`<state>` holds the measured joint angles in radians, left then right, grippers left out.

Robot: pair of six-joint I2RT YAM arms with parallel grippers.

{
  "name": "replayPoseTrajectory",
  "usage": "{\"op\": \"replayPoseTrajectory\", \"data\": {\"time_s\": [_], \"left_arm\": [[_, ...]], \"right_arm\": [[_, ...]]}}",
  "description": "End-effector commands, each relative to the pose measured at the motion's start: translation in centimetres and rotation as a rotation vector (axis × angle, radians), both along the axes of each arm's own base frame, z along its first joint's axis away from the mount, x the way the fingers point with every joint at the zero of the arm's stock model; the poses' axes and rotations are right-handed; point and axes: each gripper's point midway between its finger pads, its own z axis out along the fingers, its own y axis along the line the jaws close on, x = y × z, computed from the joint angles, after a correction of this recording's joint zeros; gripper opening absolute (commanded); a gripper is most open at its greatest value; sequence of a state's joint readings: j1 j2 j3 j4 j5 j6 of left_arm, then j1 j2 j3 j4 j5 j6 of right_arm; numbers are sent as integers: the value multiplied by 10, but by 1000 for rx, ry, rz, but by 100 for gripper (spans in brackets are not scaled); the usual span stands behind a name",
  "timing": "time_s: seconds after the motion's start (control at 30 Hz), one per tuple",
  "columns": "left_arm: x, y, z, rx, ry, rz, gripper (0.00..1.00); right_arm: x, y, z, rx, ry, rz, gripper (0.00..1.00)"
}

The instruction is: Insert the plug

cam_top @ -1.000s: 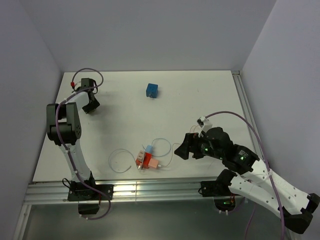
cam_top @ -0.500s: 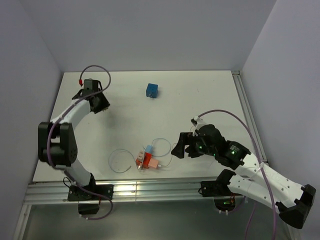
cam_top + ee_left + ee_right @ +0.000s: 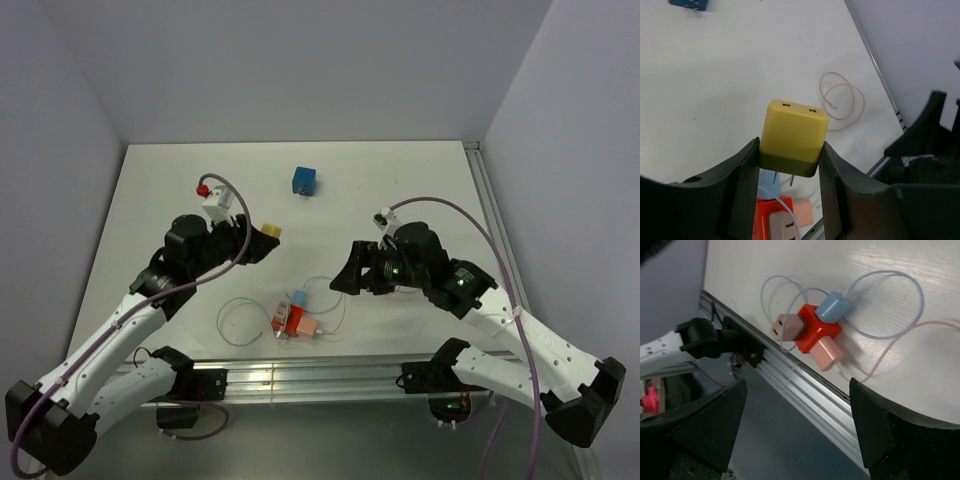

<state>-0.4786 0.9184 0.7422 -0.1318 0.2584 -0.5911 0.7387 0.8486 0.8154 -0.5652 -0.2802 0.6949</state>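
A yellow plug (image 3: 794, 136) with two metal prongs pointing down is clamped between the fingers of my left gripper (image 3: 790, 165); in the top view the plug (image 3: 269, 232) shows at the left gripper (image 3: 262, 240), up and left of the socket. The red socket cube (image 3: 293, 318) lies near the table's front edge with a blue plug (image 3: 299, 298) and two pink plugs (image 3: 305, 327) in it; it also shows below the yellow plug as the red cube (image 3: 771, 217). My right gripper (image 3: 347, 282) hangs open to the right of the cube (image 3: 816, 329), nothing between its fingers.
A blue cube (image 3: 304, 180) sits at the back middle of the table. Thin cable loops (image 3: 240, 320) lie around the socket near the front aluminium rail (image 3: 300, 375). A pink cable coil (image 3: 841, 100) lies near the right table edge.
The left arm has swung from the far left corner up and toward the table's middle, carrying the yellow plug. The right gripper has moved left toward the socket cube.
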Motion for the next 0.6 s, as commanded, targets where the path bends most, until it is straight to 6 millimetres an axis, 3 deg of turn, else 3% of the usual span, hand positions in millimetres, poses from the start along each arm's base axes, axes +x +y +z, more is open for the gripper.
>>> {"op": "replayPoseTrajectory", "data": {"time_s": [0.0,0.17,0.27,0.4,0.57], "left_arm": [[-23,-22,37,-43,-186,-115,0],[-56,-49,38,14,-272,-202,0],[-66,-62,30,78,-294,-236,0],[-76,-78,25,153,-326,-276,0],[-83,-91,21,196,-350,-302,0]], "right_arm": [[8,17,39,120,-7,56,89],[21,31,57,172,38,126,85],[27,36,57,136,71,147,82],[35,40,72,144,53,154,80],[31,44,69,134,82,214,77]]}}
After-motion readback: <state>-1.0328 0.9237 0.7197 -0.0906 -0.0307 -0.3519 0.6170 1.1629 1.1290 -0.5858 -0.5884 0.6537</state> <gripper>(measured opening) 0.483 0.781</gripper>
